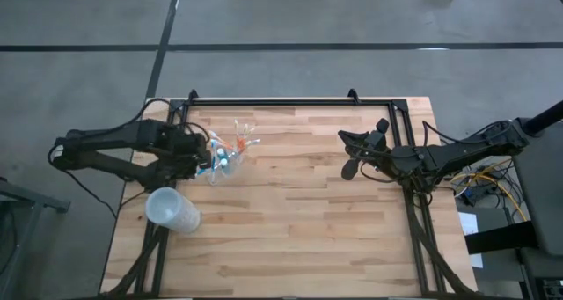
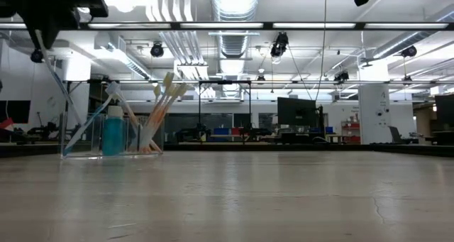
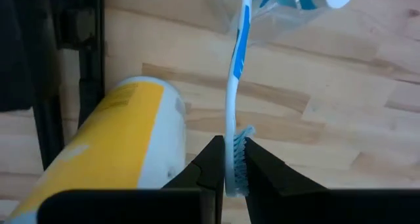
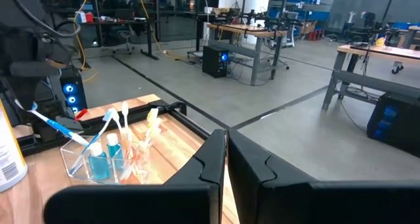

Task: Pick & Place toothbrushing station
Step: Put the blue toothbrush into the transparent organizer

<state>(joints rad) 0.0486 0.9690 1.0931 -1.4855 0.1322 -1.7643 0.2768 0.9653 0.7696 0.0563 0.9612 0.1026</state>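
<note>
Blue toothbrush (image 3: 234,99) in left tool (image 3: 231,168)

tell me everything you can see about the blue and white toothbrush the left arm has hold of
The toothbrush is slim, white plastic with a blue grip stripe on its handle. The left gripper has its jaws shut on the bristle end, bristles beside one jaw. The handle slants down into the clear holder at the table's far left, next to the blue tube and the orange and white brushes. It looks partly lifted, its lower end inside the holder.
</note>
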